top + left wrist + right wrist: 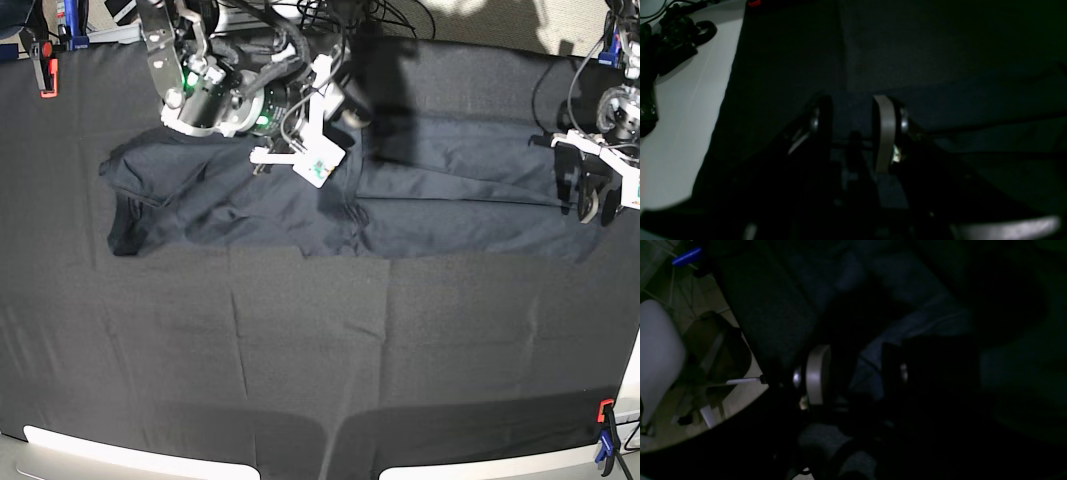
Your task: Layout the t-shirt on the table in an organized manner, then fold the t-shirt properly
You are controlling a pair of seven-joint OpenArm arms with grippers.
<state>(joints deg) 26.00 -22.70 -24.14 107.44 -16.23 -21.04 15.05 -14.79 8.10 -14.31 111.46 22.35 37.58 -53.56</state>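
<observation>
So here's my view over the table (300,340). The shirt (400,205) lies in a long band across the far half, stretched side to side, not fully flat; there's a bunched bit at the left end and creases through the middle.

On the left of the overhead view is my right gripper (352,108), parked over the shirt's upper edge near the middle. In its wrist cam the fingers (818,373) stand apart with cloth showing in the gap, but it's so dark I can't tell if they're actually pinching anything. My guess is that edge is where I want it and the arm's there to let go or re-grab.

Over on the right, my left gripper (590,195) sits at the shirt's far end. Its fingers (885,133) are spread partway with nothing between them, just cloth beyond. I read that as waiting by the hem end for the next pull to flatten things out.
</observation>
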